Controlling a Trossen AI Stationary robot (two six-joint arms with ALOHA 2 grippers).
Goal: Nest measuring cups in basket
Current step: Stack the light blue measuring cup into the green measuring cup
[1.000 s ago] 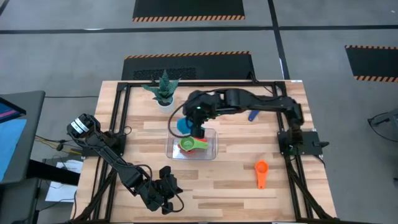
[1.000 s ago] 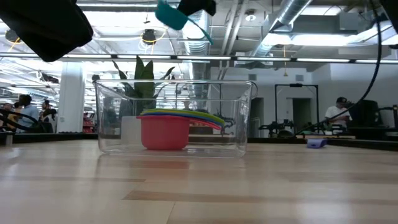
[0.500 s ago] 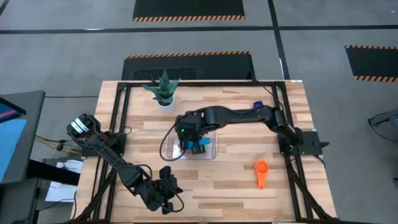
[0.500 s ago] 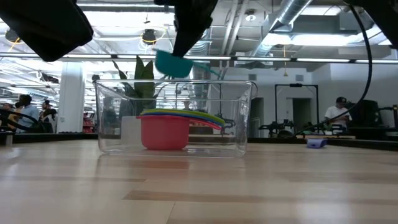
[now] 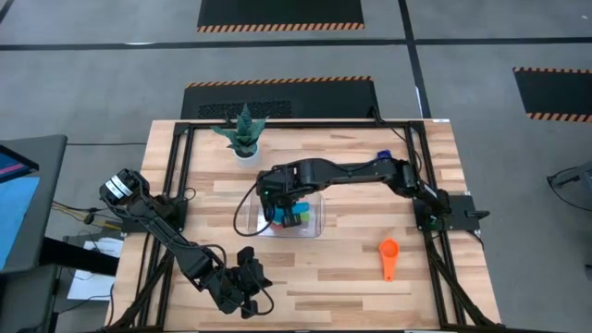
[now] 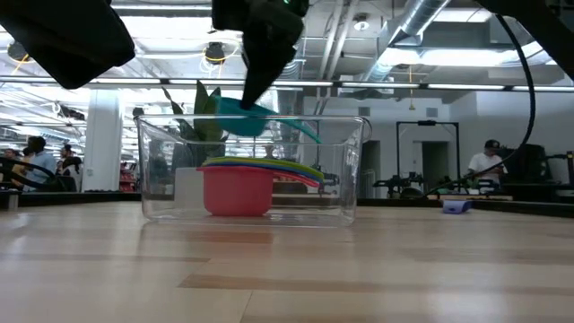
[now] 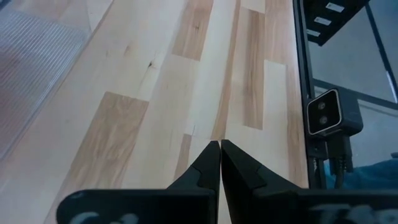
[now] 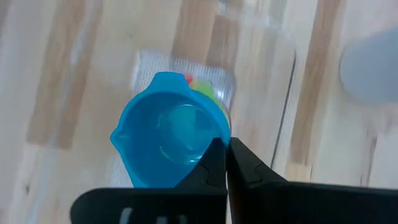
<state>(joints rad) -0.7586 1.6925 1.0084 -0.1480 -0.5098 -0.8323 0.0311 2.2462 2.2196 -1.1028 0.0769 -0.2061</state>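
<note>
My right gripper (image 5: pixel 280 205) hangs over the clear basket (image 5: pixel 316 222), shut on a light blue measuring cup (image 8: pixel 169 138). In the low view that cup (image 6: pixel 242 117) sits level with the basket's rim (image 6: pixel 251 118), above the nested stack with the red cup (image 6: pixel 238 190) at the bottom. The orange cup (image 5: pixel 388 256) lies on the table near the right edge. The dark blue cup (image 5: pixel 380 155) rests on the table at the far right. My left gripper (image 7: pixel 220 155) is shut and idle by the near-left edge (image 5: pixel 246 283). My right gripper pinches the light blue cup at the bowl's rim (image 8: pixel 214 144); the fingers hide the exact spot. It comes from above, pointing down. The cup is lifted clear, tilted, mouth up, with its handle (image 6: pixel 300 131) sloping down toward the right of the low view.
A white pot with a green plant (image 5: pixel 244 135) stands just beyond the basket's far-left corner. Black frame rails (image 5: pixel 171 194) run along the table's left and right sides. Bare wood (image 5: pixel 324 277) stretches between the basket and the near edge.
My right gripper has moved from the basket's far side toward the near edge and down, carrying the light blue cup. The cup has dropped from well above the basket to the height of its rim, over the nested stack.
</note>
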